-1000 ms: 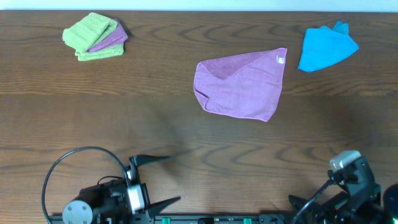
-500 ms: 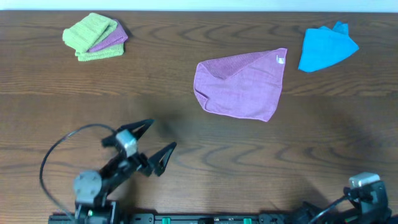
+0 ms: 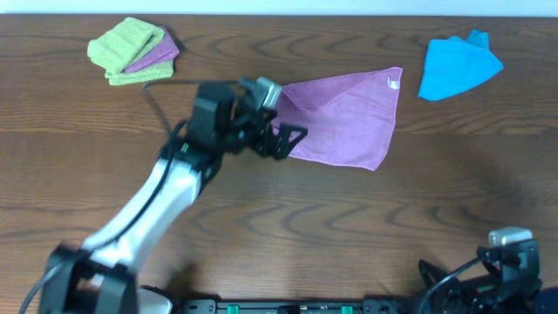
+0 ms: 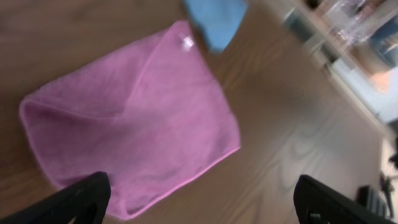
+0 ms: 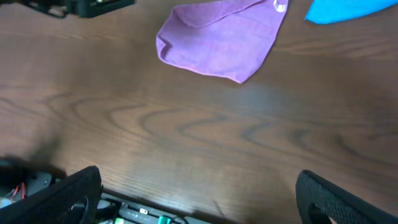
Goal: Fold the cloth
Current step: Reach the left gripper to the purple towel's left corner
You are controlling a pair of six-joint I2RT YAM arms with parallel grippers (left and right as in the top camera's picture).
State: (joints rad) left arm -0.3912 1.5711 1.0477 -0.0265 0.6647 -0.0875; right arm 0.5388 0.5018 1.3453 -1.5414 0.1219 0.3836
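Cloth (image 3: pixel 344 122): on bench (image 3: pixel 349 218), one corner folded over.
Left tool (image 4: pixel 200 193): open, over cloth's edge.
Right tool (image 5: pixel 199 193): open, well apart from cloth.

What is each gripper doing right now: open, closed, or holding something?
Left gripper: open, holding nothing, over the purple cloth.
Right gripper: open, holding nothing, over the wooden table.

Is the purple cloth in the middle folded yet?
Not yet: the cloth lies mostly spread, one flap turned over on top.
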